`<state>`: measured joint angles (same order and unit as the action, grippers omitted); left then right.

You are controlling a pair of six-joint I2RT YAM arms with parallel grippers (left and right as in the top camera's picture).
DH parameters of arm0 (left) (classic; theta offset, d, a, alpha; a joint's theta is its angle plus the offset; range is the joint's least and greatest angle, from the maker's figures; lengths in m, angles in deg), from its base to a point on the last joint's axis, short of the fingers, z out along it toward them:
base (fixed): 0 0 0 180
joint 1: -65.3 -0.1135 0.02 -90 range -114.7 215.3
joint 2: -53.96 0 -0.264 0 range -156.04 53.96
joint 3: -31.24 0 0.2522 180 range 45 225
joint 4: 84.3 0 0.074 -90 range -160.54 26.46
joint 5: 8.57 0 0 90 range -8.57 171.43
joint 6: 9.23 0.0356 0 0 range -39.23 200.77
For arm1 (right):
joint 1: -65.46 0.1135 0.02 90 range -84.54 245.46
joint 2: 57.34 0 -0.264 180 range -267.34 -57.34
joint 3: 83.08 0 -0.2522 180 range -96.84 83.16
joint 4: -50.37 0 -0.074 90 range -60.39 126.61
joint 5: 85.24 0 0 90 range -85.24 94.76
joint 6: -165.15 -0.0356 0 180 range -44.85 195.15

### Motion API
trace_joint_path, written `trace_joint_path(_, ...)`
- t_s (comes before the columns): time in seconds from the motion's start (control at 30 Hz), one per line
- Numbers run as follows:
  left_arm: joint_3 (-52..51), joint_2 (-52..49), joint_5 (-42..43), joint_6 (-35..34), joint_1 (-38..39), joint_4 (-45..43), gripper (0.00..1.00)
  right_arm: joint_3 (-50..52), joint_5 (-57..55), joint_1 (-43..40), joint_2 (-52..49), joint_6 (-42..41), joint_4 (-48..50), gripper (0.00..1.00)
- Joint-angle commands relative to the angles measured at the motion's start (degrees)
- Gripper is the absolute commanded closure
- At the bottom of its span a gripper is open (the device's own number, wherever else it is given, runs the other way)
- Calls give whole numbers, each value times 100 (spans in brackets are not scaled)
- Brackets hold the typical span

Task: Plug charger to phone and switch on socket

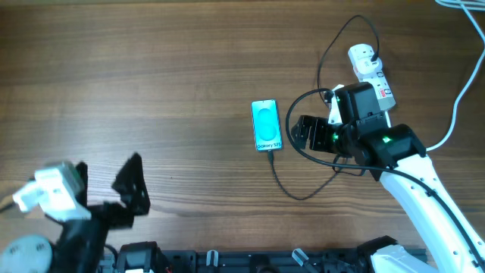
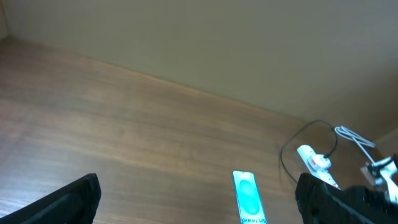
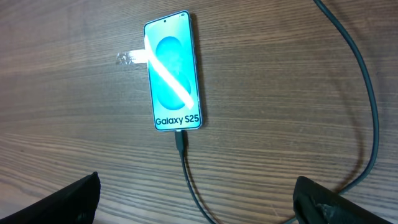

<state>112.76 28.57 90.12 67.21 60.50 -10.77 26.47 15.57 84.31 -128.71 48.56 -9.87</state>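
Note:
The phone [image 1: 266,125] lies flat mid-table with its turquoise screen up; it also shows in the right wrist view [image 3: 173,79] and the left wrist view [image 2: 249,196]. The charger's black cable [image 1: 292,186] loops from the white adapter [image 1: 362,57] on the socket [image 1: 377,82] to the phone's bottom edge, where its plug tip [image 3: 180,139] sits against the port. My right gripper [image 1: 305,133] is open and empty just right of the phone, its fingers either side of the cable [image 3: 199,199]. My left gripper [image 1: 130,186] is open and empty at the front left.
A thick white cord [image 1: 462,76] runs from the socket off the table's right edge. The socket shows small in the left wrist view [image 2: 317,163]. Wooden tabletop [image 1: 151,76] spreads left of the phone. A black rail runs along the front edge [image 1: 250,262].

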Motion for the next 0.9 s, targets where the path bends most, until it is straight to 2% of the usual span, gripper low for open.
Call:
trace_joint_path(0.0, -330, 299, -39, 83, -31, 278, 0, 15, -101, -9, -44, -74, 61, 0)
trace_joint_path(0.1, -332, 308, -33, -282, -31, 461, 0, 15, -103, -9, -44, -74, 105, 0)
trace_joint_path(0.27, -332, 319, -37, -420, -31, 507, 0, 15, -103, -7, -44, -74, 120, 0)
trace_joint_path(0.37, -332, 317, -127, -839, -31, 496, 0, 15, -101, -9, -44, -79, 120, 0)
trace_joint_path(0.63, -332, 317, -127, -772, -31, 992, 0, 15, -103, -7, -44, -76, 212, 0)
trace_joint_path(0.87, -339, 315, -214, -789, -31, 415, 0, 37, -101, -7, -44, -57, 212, 0)
